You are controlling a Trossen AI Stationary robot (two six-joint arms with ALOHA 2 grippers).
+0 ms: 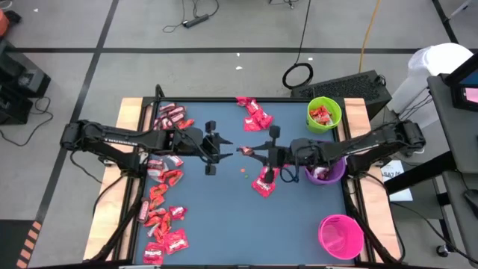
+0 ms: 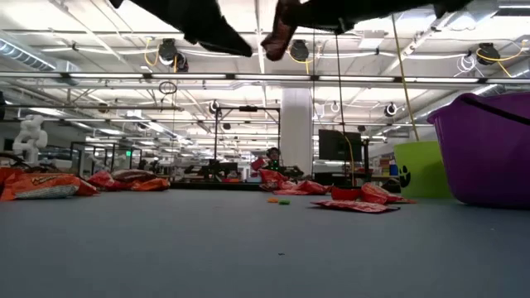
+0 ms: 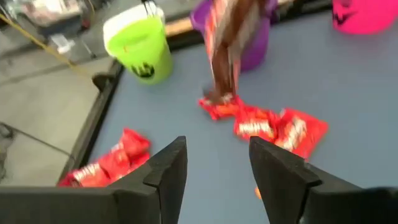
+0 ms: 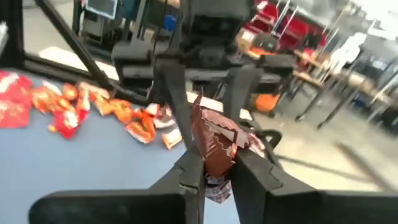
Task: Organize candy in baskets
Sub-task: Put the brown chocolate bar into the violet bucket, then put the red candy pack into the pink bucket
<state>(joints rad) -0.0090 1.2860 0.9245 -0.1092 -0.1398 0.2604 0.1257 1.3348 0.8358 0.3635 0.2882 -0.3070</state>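
Note:
My right gripper is shut on a dark maroon candy high above the middle of the blue table. My left gripper faces it from the left, open, its fingers just short of the candy's free end and touching nothing. Red candy lies in heaps at the left, far left, far middle and under my right gripper. The green basket and the purple basket hold some candy. The pink basket stands near right. My right gripper pinches the maroon candy by one end between its two fingers. The fingers come nearly level from the table's right side. The rest of the wrapper sticks out past the fingertips toward my left gripper, lifted clear of the table.
Tiny loose round sweets lie on the table near the middle. All three baskets stand along the right edge. Bare table lies in the near middle. Beyond the far edge are cables and a dark case.

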